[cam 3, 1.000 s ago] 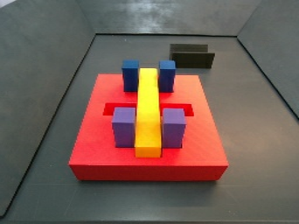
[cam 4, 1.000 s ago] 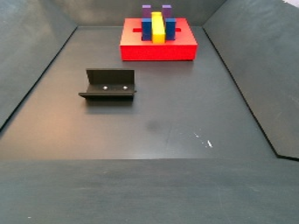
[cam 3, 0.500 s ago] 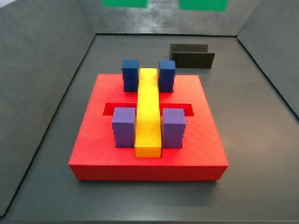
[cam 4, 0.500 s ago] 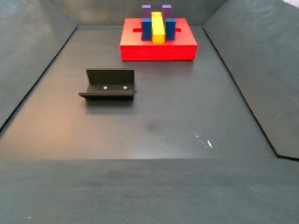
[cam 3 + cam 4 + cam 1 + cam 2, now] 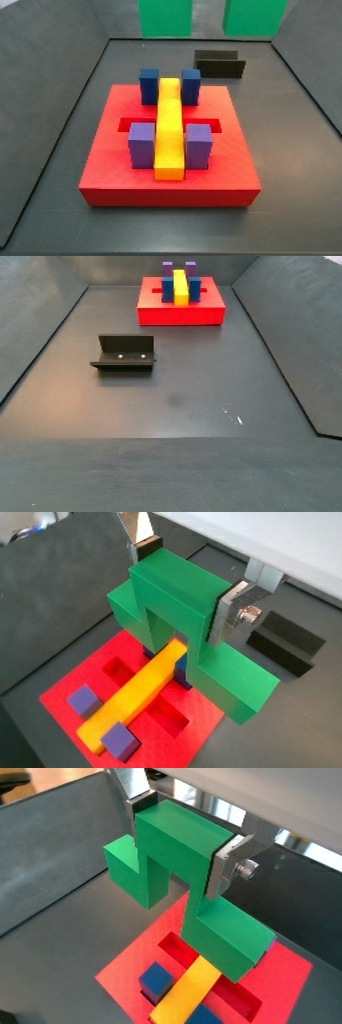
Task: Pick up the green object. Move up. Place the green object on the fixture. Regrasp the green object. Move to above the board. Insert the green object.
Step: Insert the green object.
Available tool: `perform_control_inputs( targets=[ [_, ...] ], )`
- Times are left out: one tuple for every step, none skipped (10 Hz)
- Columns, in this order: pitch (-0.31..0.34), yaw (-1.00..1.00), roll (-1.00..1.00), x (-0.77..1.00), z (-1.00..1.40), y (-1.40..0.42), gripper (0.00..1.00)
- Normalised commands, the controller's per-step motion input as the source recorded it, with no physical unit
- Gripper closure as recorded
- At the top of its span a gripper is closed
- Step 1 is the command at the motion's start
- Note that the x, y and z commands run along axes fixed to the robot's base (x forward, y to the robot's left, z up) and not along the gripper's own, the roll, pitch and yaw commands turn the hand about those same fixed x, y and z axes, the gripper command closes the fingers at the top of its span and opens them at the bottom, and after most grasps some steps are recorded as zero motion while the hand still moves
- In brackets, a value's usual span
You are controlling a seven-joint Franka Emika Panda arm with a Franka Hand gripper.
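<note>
I see the green object (image 5: 181, 622) pinched at its raised block between the gripper (image 5: 178, 846) plates, hanging well above the board (image 5: 201, 734). Its two bars poke in at a side view's upper edge (image 5: 167, 15). Fixture (image 5: 123, 354) stands apart on open floor; board's slots (image 5: 131, 126) unobstructed.

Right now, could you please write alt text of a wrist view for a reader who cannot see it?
The gripper holds the green object by its raised block, above the red board with its yellow bar, purple blocks and open slots. The dark fixture stands on the grey floor beyond the board.
</note>
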Motion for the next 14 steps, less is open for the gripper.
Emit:
perform_control_inputs(
  targets=[
    [0.0, 0.52, -0.02, 0.08, -0.39, -0.05, 1.0],
    [0.0, 0.34, 0.09, 0.0, -0.47, -0.12, 1.0],
    [0.0, 0.24, 0.09, -0.05, -0.41, -0.15, 1.0],
    [0.026, 0.16, 0.05, -0.09, -0.41, -0.23, 1.0],
    [0.009, 0.07, 0.08, -0.17, -0.44, -0.31, 1.0],
    [0.0, 0.06, 0.05, -0.2, -0.43, -0.28, 1.0],
    [0.0, 0.06, 0.0, -0.22, -0.37, -0.25, 1.0],
    [0.063, 0.0, 0.02, -0.25, -0.34, -0.26, 1.0],
    [0.017, 0.0, 0.02, -0.14, -0.1, -0.1, 1.0],
    [0.0, 0.0, 0.0, -0.02, 0.0, 0.11, 1.0],
    [0.0, 0.0, 0.0, 0.0, -0.02, 0.15, 1.0],
    [0.0, 0.0, 0.0, -0.05, -0.21, 0.05, 1.0],
    [0.0, 0.0, 0.0, -0.02, -0.29, 0.05, 1.0],
    [0.0, 0.0, 0.0, -0.06, -0.42, 0.0, 1.0]
  ],
)
